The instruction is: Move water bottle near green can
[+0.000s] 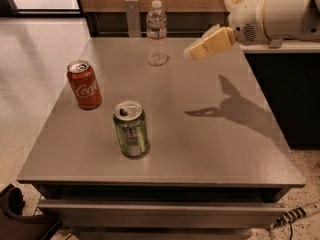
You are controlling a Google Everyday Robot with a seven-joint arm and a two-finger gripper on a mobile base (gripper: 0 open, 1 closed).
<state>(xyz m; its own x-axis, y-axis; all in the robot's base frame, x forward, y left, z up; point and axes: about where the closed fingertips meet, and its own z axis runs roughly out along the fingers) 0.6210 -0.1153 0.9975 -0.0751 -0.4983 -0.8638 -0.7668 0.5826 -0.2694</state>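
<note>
Far back on table (210, 149): water bottle (157, 34) upright, clear, white-capped | pincer (192, 53) right of it, state unclear

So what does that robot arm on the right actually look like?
The arm is a fat, rounded white shell with a small patch of dark dots, like a speaker grille, near its end. It narrows into the gripper, a pale yellowish wedge, above the far side of the table, right of the water bottle. No cables or lettering show.
</note>
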